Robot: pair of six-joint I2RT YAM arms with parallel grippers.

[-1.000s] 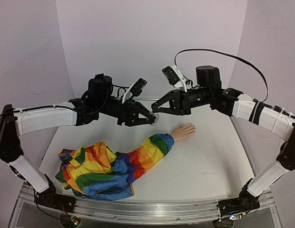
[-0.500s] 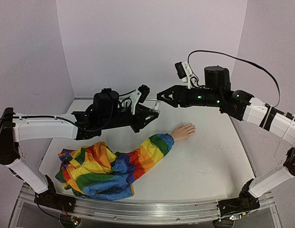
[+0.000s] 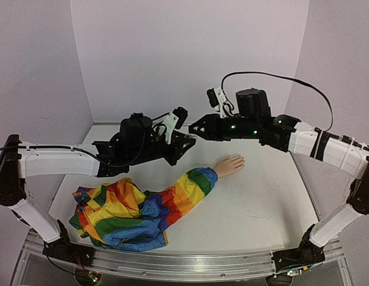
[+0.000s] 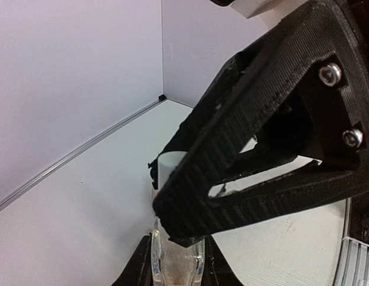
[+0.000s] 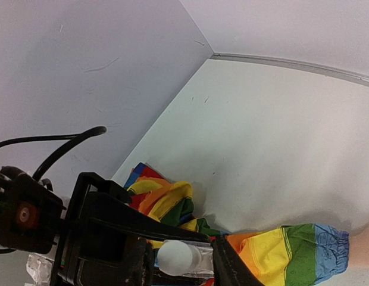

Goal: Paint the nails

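The pale peach mannequin hand [image 3: 231, 164] lies flat on the white table at the end of a rainbow-striped sleeve [image 3: 193, 185]; its nails are too small to make out. My left gripper [image 3: 188, 140] is shut on a small clear bottle [image 4: 175, 262] and holds it in the air, left of the hand. My right gripper [image 3: 194, 132] meets it from the right, its fingers [image 5: 223, 265] on either side of the bottle's white cap [image 5: 175, 257]. The cap also shows in the left wrist view [image 4: 171, 167], half hidden behind a right finger.
The rest of the rainbow garment [image 3: 119, 211] lies bunched at the front left of the table [image 3: 262, 202]. Its cuff shows in the right wrist view [image 5: 303, 256]. Purple walls close the back and both sides. A black cable [image 3: 274, 76] loops over the right arm.
One second ago both grippers met at the bottle. Half a second ago the right gripper had drawn up and away to the right. Now it is back at the bottle's cap.
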